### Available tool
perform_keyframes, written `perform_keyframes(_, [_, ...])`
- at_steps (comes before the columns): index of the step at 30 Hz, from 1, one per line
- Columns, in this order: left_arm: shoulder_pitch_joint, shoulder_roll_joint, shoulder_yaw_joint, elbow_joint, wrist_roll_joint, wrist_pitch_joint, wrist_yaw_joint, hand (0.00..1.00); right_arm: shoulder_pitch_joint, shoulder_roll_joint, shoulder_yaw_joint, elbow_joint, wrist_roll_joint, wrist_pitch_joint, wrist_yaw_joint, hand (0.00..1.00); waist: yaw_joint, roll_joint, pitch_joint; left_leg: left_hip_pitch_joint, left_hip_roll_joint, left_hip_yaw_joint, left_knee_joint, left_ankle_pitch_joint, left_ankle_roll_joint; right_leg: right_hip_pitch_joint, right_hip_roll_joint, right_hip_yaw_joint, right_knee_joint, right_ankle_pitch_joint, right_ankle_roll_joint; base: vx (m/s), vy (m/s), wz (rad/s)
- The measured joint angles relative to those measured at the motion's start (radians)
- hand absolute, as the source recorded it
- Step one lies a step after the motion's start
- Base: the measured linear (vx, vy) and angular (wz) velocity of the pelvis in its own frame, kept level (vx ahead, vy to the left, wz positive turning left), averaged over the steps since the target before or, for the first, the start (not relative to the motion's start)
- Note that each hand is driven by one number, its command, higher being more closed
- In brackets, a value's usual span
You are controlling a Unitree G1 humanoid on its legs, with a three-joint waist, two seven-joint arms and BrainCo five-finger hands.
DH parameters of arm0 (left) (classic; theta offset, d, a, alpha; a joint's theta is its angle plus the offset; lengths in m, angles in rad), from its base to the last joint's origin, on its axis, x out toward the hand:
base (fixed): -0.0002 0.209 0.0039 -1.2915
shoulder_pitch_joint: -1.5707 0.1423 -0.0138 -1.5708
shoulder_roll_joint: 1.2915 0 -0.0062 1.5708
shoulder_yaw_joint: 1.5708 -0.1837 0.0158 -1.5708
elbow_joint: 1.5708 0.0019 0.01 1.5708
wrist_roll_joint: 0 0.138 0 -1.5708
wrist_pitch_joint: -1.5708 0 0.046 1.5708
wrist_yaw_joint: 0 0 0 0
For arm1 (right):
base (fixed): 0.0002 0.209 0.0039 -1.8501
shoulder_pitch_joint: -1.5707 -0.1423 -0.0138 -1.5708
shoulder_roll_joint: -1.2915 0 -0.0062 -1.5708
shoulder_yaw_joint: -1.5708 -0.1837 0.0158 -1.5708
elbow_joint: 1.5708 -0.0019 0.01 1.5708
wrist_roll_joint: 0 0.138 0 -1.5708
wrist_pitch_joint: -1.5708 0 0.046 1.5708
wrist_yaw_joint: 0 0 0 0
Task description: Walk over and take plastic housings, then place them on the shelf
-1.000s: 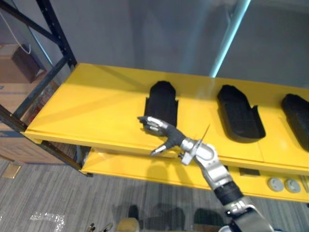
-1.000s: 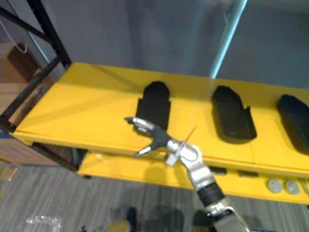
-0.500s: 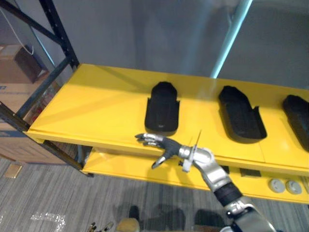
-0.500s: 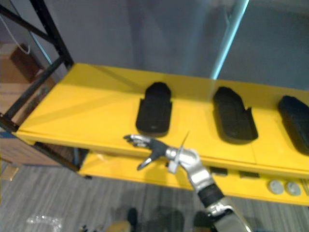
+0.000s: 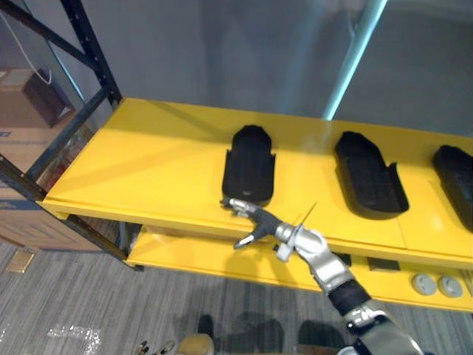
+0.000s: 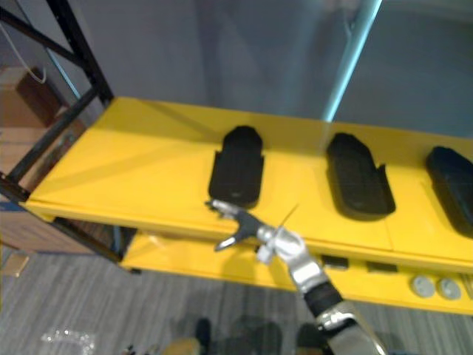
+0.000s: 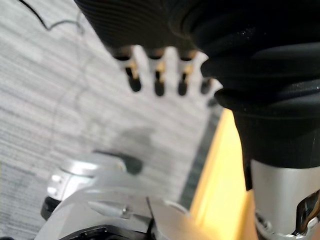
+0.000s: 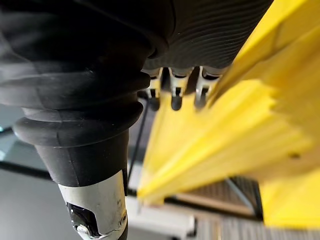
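Observation:
Three black plastic housings lie in a row on the yellow shelf [image 5: 148, 163]: a left one [image 5: 248, 164], a middle one [image 5: 367, 182] and a right one [image 5: 454, 181] at the view's edge. My right hand [image 5: 255, 220] hovers at the shelf's front edge, just in front of the left housing. It is open, with fingers spread and nothing in them. In the right wrist view its fingers [image 8: 175, 90] reach past the yellow edge. My left hand [image 7: 158, 80] hangs over the grey floor with relaxed, empty fingers.
A lower yellow shelf [image 5: 199, 255] sits beneath, with two round grey discs [image 5: 434, 284] at its right end. A black rack upright [image 5: 92, 59] and brace stand at the left, with a cardboard box [image 5: 29, 96] behind. A teal pole [image 5: 355, 52] rises behind the shelf.
My right hand has come off the near end of the left housing and dropped to the shelf's front edge, then shifted slightly right. The housing stays on the shelf.

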Motion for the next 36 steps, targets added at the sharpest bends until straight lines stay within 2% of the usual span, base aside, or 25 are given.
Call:
perform_keyframes(9, [0.0,0.0,0.0,0.0,0.0,0.014,-0.002,0.0,-0.014,0.01,-0.031,0.021,0.001,-0.007,-0.018,0.0,0.0,0.001,0.001,0.005,-0.009,-0.002,0.0,0.0,0.0,0.006,-0.002,-0.002,0.0,0.0,0.0,0.0,0.0,0.0])
perform_keyframes(15, [0.0,0.0,0.0,0.0,0.001,0.014,-0.002,0.0,-0.02,0.021,-0.03,0.028,0.012,-0.015,0.014,0.0,0.0,0.002,0.001,0.011,-0.011,-0.003,-0.001,0.0,0.0,0.011,-0.004,-0.002,0.0,0.0,0.0,0.0,0.0,0.0])
perform_keyframes(18, [-0.001,0.0,0.0,0.0,0.0,0.014,-0.002,0.0,-0.021,0.021,-0.03,0.028,0.013,-0.015,0.053,0.0,-0.002,0.002,0.001,0.016,-0.011,-0.003,-0.001,-0.002,0.002,0.02,-0.006,-0.01,-0.001,-0.004,0.004,0.0,-0.001,0.04])
perform_keyframes(25, [-0.001,-0.001,0.002,-0.001,0.0,0.018,-0.003,0.0,-0.035,0.025,-0.015,0.025,0.073,-0.015,0.194,0.0,-0.001,0.003,0.003,0.014,-0.012,-0.005,-0.001,-0.008,0.007,0.02,-0.011,-0.019,0.001,-0.009,0.005,0.01,0.0,0.03])
perform_keyframes(29, [-0.002,0.0,0.009,-0.001,0.0,0.017,-0.003,0.0,-0.04,0.017,0.03,-0.058,0.137,-0.01,0.248,0.0,-0.003,-0.002,0.007,0.014,-0.013,0.004,-0.001,-0.013,0.005,0.018,-0.012,-0.009,-0.001,-0.008,0.007,0.02,0.001,-0.06])
perform_keyframes(31, [-0.002,-0.003,0.008,-0.001,0.0,0.012,-0.003,0.0,-0.039,0.016,0.026,-0.18,0.207,0.013,0.256,0.0,-0.002,-0.007,0.006,0.007,-0.005,0.012,0.0,-0.013,0.005,-0.003,-0.01,0.01,0.009,-0.007,0.006,0.02,0.0,-0.14])
perform_keyframes(33, [-0.003,-0.003,0.008,0.0,0.0,0.006,-0.002,0.0,-0.038,0.016,0.004,-0.291,0.3,0.025,0.242,0.0,-0.006,-0.008,0.005,-0.003,0.007,0.024,0.0,-0.011,0.003,-0.022,-0.001,0.018,0.015,0.005,-0.012,0.02,0.0,-0.17])
perform_keyframes(35, [-0.003,-0.003,0.009,0.001,0.0,-0.012,-0.002,0.0,-0.029,0.019,-0.058,-0.401,0.41,0.052,0.179,0.0,-0.01,-0.009,0.003,0.0,0.027,0.032,0.0,-0.009,0.0,-0.032,0.016,0.037,0.018,0.025,-0.04,-0.01,0.0,-0.16])
perform_keyframes(36, [-0.005,-0.003,0.009,0.001,0.0,-0.014,-0.002,0.0,-0.021,0.022,-0.084,-0.422,0.428,0.053,0.162,0.0,-0.012,-0.011,0.002,0.0,0.029,0.033,0.0,-0.008,-0.001,-0.032,0.017,0.039,0.019,0.028,-0.042,-0.03,-0.004,-0.03])
